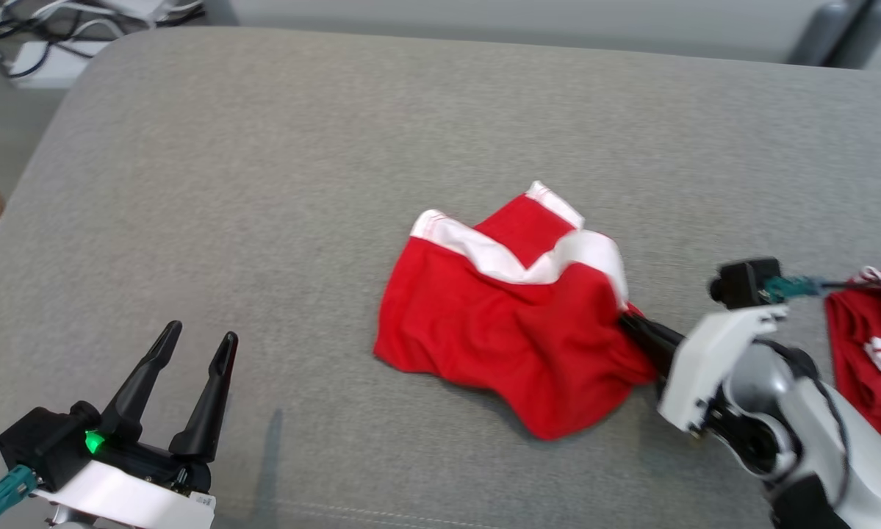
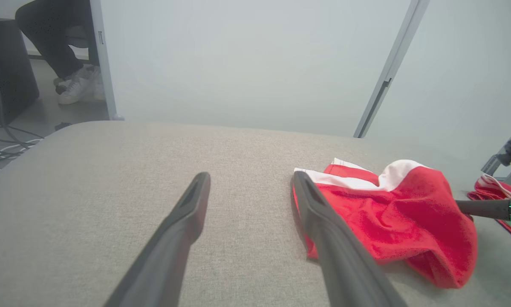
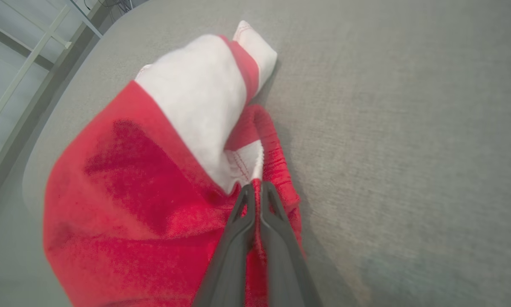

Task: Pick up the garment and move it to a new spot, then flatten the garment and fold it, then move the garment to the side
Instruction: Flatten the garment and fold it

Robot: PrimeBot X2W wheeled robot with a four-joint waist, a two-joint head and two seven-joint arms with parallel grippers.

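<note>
Right of the middle of the grey padded bench (image 1: pixel 264 147), the red garment (image 1: pixel 499 330) with its white band lies crumpled in a heap; the right gripper (image 1: pixel 631 322) comes in from the bench's right edge, jaws pinched tight on a fold of cloth at the heap's right side; the left gripper (image 1: pixel 200 334) sits near the front left corner, jaws wide and holding nothing, well apart from the garment; a second red-and-white cloth (image 1: pixel 862 353) lies at the right edge.

Right end effector (image 3: pixel 255 190): closed tight, a red fold pinched at the tips.
Garment (image 3: pixel 131 192): red with a white band, crumpled.
Surface (image 3: pixel 400 128): grey woven cloth, garment laid on it.
</note>
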